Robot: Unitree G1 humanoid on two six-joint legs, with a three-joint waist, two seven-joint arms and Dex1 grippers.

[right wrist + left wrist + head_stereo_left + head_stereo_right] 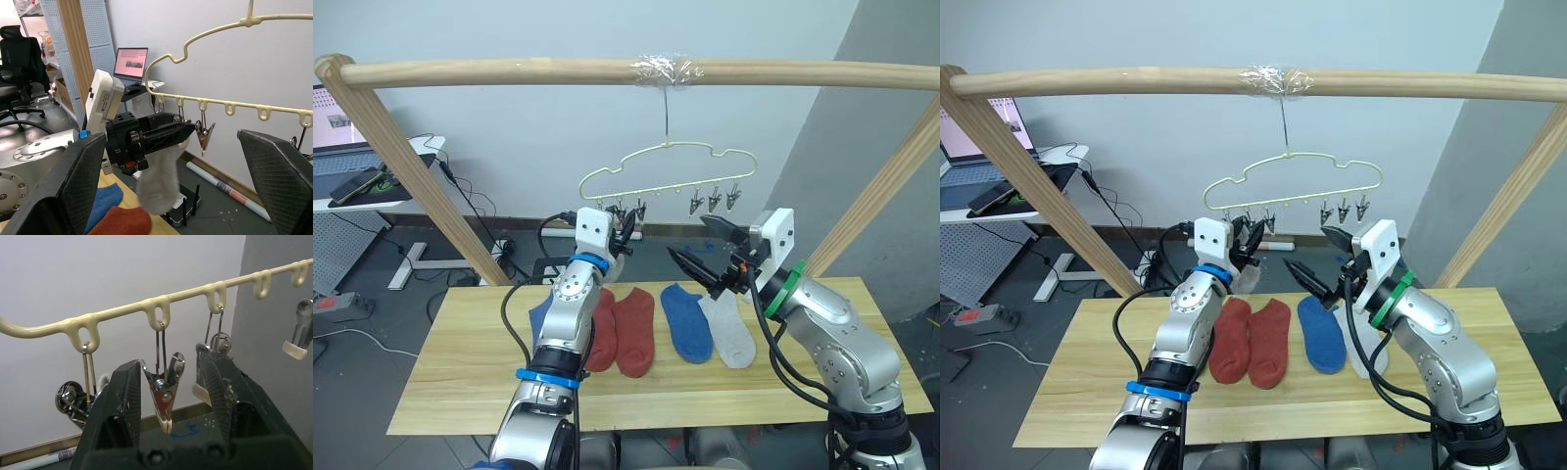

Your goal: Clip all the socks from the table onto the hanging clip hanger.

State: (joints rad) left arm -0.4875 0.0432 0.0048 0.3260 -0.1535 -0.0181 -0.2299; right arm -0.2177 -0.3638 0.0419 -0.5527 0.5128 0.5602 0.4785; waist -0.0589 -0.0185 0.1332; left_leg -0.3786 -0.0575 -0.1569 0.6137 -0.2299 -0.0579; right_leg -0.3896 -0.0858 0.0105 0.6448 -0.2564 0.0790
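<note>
While grey sock [159, 183] hangs at clip hanger [668, 155], left gripper [168, 396] jaws straddle clip; right gripper [702, 250] jaws wide.

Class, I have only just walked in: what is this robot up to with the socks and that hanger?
The robot is pegging socks onto the clip hanger hung from a wooden pole. Its left gripper is raised at the row of clips, fingers around one clip, with a light grey sock hanging by that gripper. The right gripper hovers open nearby. Two rust-red socks, two blue and another grey sock lie on the table.
</note>
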